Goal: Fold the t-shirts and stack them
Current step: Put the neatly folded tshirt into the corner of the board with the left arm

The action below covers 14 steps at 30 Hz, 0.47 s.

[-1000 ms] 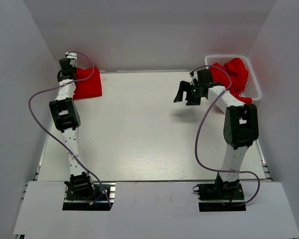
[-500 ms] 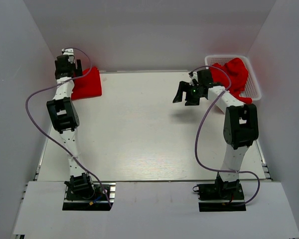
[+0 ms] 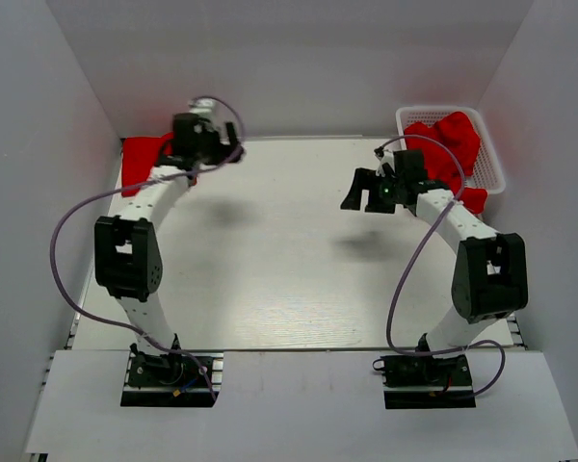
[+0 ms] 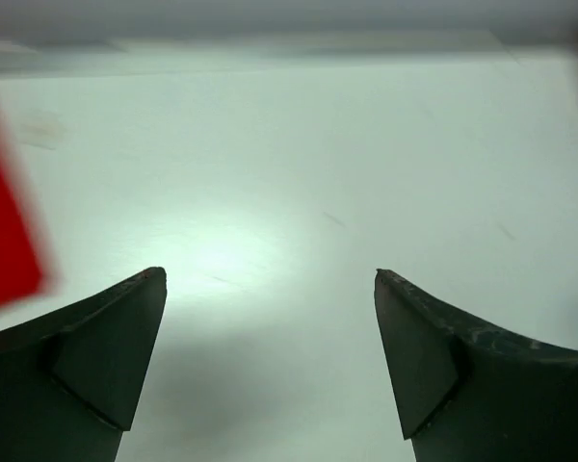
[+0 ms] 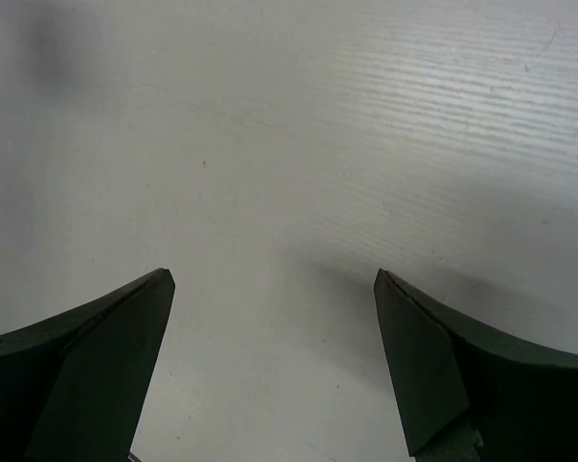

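Note:
A folded red t-shirt (image 3: 142, 158) lies at the table's far left corner; its edge shows at the left of the left wrist view (image 4: 5, 241). More red t-shirts (image 3: 450, 144) are heaped in the white mesh basket (image 3: 491, 159) at the far right, one hanging over its near rim. My left gripper (image 3: 233, 142) is open and empty, in the air to the right of the folded shirt; its jaws stand wide apart over bare table (image 4: 270, 279). My right gripper (image 3: 356, 192) is open and empty, left of the basket over bare table (image 5: 275, 279).
White walls close in the table on the left, back and right. The left arm's purple cable (image 3: 87, 207) loops over the table's left edge. The right arm's cable (image 3: 405, 260) hangs over the right half of the white tabletop (image 3: 270, 250).
My left gripper has swung right, off the folded shirt at the far left corner, to a spot over the back of the table. My right gripper has shifted slightly right and nearer.

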Tool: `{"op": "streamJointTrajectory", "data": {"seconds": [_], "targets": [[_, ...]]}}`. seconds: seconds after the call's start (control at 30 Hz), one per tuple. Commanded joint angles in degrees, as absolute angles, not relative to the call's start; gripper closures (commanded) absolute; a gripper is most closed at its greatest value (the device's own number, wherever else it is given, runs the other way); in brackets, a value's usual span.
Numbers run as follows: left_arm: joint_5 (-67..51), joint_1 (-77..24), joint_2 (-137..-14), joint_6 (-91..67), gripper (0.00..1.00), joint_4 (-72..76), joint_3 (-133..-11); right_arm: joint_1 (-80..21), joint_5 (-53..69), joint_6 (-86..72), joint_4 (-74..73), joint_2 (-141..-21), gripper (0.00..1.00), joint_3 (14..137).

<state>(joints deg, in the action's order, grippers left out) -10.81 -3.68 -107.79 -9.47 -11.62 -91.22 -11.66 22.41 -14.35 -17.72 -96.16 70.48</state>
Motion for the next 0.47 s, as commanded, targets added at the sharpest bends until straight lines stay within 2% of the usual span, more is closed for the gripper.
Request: {"op": "streamJointTrajectory", "data": {"seconds": [0.0,0.2,0.43], "targets": [[-14.85,-14.48,-101.7,-15.98,0.01,-7.85,-81.77,-11.51,21.8,-12.83,-15.03,-91.16,0.1,66.63],[-7.93,-25.73,-90.19,-19.86,0.01,-10.89,-69.37,-11.6,21.62,-14.32,-10.48,-83.07,0.1,56.62],[-3.0,-30.05,-83.33,-21.71,0.01,-11.51,-64.6,-11.78,24.69,-14.76,-6.24,-77.26,0.1,50.45]]}}
